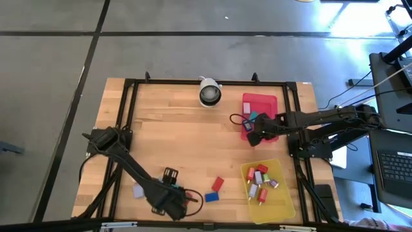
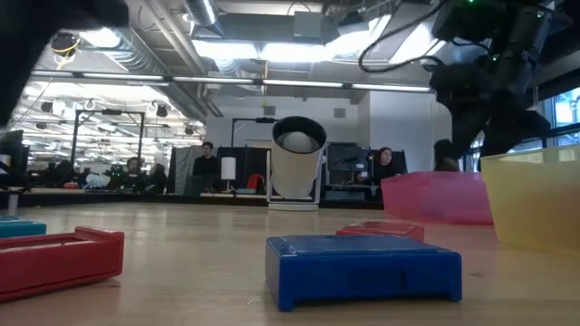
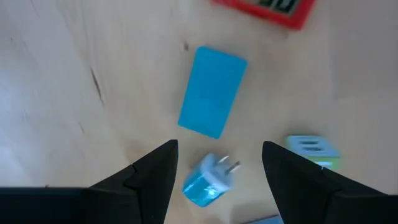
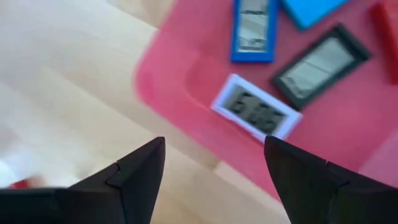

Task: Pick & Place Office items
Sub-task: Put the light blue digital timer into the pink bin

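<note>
Right gripper (image 4: 211, 180) spread and empty over the near edge of the red tray (image 1: 270, 102); left gripper (image 3: 214, 180) spread above a small blue plug (image 3: 208, 180).
Only the right wrist view shows a white display item (image 4: 256, 114) inside the tray; the high view shows more items in the yellow tray (image 1: 283, 209).

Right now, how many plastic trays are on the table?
2. The red plastic tray sits on the table's right side towards the far edge; the yellow plastic tray sits at the near right corner. None looks hidden.
</note>
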Controlling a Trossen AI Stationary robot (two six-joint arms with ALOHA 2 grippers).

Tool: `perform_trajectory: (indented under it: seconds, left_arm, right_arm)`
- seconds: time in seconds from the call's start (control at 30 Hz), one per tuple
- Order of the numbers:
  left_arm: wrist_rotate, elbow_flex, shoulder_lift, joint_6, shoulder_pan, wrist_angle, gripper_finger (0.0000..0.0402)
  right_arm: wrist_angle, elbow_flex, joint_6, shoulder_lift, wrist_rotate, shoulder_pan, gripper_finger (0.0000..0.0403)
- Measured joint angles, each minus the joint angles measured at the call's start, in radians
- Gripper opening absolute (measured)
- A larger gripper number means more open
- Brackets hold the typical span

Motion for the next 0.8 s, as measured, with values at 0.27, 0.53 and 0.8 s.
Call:
perform_trajectory:
  seconds: [0.27,0.53,0.8]
  left_arm:
    - [0.041,-0.088,-0.001,0.177,0.049,0.083,0.0227]
    - [0.058,-0.171,-0.001,0.242,0.087,0.249,0.0221]
    - [0.111,-0.226,-0.001,0.249,0.104,0.323,0.0211]
  right_arm:
    - [0.092,0.000,0.020,-0.001,0.000,0.036,0.0277]
    - [0.106,0.001,0.025,-0.001,0.000,0.039,0.0277]
    - [0.112,0.001,0.026,-0.001,0.000,0.039,0.0277]
